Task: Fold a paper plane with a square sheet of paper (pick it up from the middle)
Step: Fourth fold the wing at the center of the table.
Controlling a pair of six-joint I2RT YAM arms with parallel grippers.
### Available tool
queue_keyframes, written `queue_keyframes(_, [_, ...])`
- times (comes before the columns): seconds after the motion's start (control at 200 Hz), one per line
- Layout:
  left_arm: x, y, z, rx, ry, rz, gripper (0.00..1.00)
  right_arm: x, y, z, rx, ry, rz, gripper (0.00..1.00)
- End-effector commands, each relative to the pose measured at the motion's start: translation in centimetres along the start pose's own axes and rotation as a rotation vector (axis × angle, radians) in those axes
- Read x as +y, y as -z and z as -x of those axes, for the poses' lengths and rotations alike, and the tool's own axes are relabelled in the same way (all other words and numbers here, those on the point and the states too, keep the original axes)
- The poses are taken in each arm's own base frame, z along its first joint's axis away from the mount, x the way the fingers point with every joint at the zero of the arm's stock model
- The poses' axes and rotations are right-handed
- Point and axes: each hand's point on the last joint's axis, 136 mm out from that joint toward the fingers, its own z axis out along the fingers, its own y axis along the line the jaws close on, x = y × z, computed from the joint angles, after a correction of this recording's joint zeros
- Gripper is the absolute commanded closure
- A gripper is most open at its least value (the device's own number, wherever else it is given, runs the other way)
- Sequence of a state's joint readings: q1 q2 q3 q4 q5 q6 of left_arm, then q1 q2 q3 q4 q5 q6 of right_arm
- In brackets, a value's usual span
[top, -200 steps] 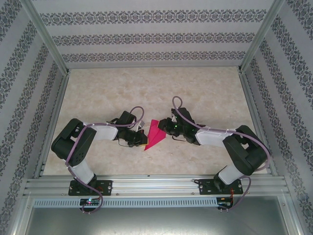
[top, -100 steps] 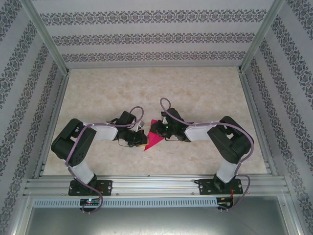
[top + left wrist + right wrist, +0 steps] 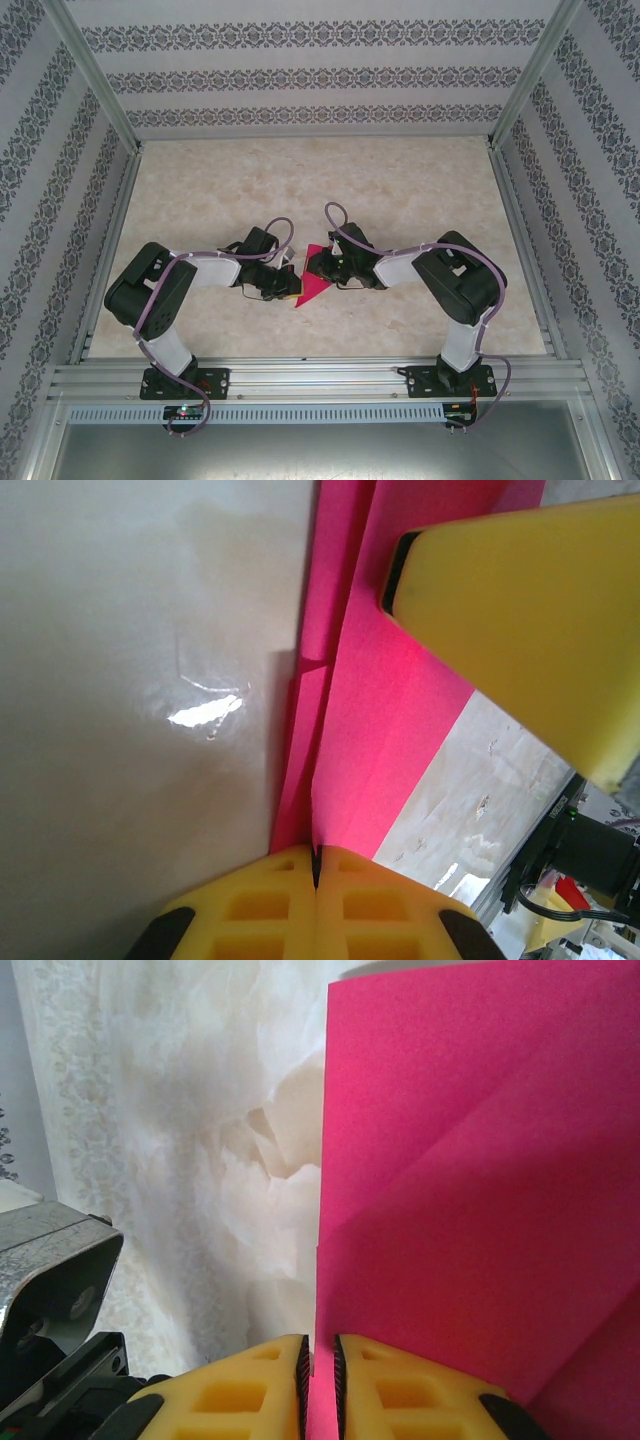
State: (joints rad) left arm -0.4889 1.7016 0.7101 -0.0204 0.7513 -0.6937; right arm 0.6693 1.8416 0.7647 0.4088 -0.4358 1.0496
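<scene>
- Top view: the folded pink paper (image 3: 316,283) lies near the middle of the table (image 3: 400,190), between the left gripper (image 3: 292,287) and the right gripper (image 3: 313,268).
- Left wrist view: the left gripper (image 3: 315,865) is pinched tight on the paper's near edge, and a right finger (image 3: 520,610) overlaps the paper.
- Right wrist view: the right gripper (image 3: 320,1360) is narrow, part open over the paper's edge.

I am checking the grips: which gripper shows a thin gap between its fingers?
The right gripper: a thin slit there shows the pink paper. On the left gripper the fingers are closed on the paper.
</scene>
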Motion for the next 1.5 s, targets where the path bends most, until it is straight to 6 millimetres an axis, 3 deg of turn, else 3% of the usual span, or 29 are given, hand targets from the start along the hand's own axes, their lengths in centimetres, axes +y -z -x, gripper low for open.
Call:
queue_keyframes(0.0, [1.2,0.2,-0.4,-0.007,0.035,0.03,1.0,-1.3,-0.1,-0.2,0.018,-0.028,-0.031,0.82])
queue_keyframes(0.32, [1.2,0.5,-0.1,-0.053,0.056,0.02,1.0,1.7,2.2,1.1,-0.038,0.037,0.043,0.78])
queue_keyframes(0.669, [1.6,0.5,0.0,-0.064,0.085,0.013,1.0,2.6,-0.2,-0.1,0.066,0.043,0.082,0.81])
queue_keyframes(1.069, [1.9,0.6,-0.1,-0.062,0.094,0.029,1.0,-1.6,-1.6,-1.0,0.101,-0.031,-0.027,0.82])
queue_keyframes(1.144, [1.8,0.7,-0.1,-0.056,0.087,0.029,0.96,-2.2,-1.5,-1.2,0.103,-0.041,-0.049,0.82])
queue_keyframes(1.299, [1.2,1.4,-0.5,-0.047,0.071,0.029,0.87,-2.8,-1.2,-1.3,0.101,-0.041,-0.089,0.83])
queue_keyframes(1.494, [0.7,1.7,-1.1,-0.021,0.071,0.02,0.86,-2.8,-1.0,-1.3,0.103,-0.036,-0.1,0.83])
